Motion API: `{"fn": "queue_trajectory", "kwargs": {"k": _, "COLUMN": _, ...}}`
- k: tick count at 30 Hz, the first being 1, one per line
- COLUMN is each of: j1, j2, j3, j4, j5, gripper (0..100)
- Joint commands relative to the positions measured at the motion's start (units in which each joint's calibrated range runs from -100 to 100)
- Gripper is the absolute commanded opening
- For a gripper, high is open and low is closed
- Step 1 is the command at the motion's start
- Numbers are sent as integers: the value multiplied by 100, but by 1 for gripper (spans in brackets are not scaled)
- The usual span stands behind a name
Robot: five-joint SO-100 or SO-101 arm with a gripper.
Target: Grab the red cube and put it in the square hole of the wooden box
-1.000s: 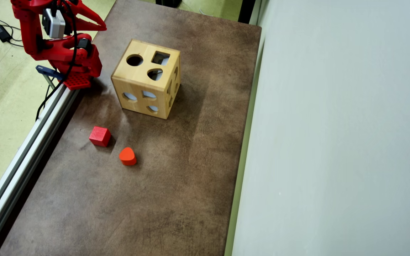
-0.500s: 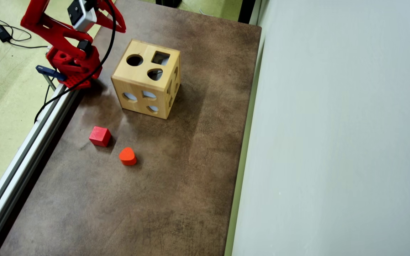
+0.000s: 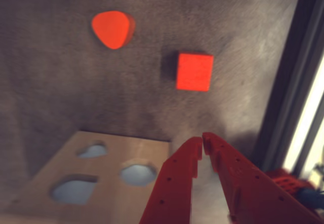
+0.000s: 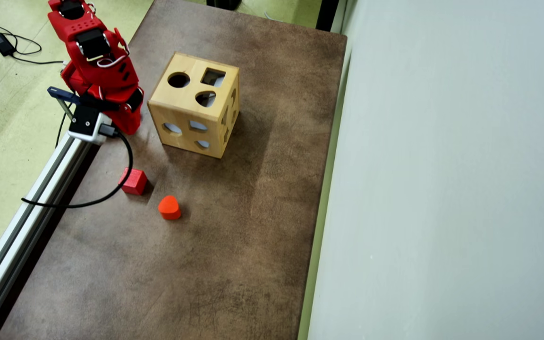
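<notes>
The red cube (image 4: 134, 181) lies on the brown table near the left rail; in the wrist view the cube (image 3: 194, 71) is ahead of my jaws and apart from them. The wooden box (image 4: 196, 104) stands further back, and its top face holds the square hole (image 4: 213, 77), a round hole (image 4: 178, 80) and a rounded-triangle hole. In the wrist view only a side face of the box (image 3: 152, 155) shows, at lower left. My red gripper (image 3: 202, 141) hangs shut and empty between box and rail; in the overhead view the gripper (image 4: 128, 127) points down left of the box.
An orange-red rounded block (image 4: 169, 207) (image 3: 112, 28) lies right of the cube. A metal rail (image 4: 26, 222) runs along the table's left edge. A black cable (image 4: 88, 204) loops over the table and hangs across the overhead view of the cube's left side. A pale panel (image 4: 442, 189) borders the right.
The arm has swung down from a raised pose, so the gripper now points at the table beside the box. The cable now hangs over the table next to the cube.
</notes>
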Motion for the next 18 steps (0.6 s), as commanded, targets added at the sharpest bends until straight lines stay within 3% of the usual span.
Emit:
{"fn": "queue_trajectory", "kwargs": {"k": 1, "j1": 364, "j2": 86, "j3": -74, "j4": 5, "j5": 332, "gripper": 1}}
{"fn": "queue_trajectory", "kwargs": {"k": 7, "j1": 431, "j2": 460, "j3": 374, "j4": -188, "j5": 361, "gripper": 1}}
{"fn": "queue_trajectory", "kwargs": {"k": 18, "j1": 409, "j2": 1428, "j3": 1170, "j4": -1821, "j5": 361, "gripper": 1}}
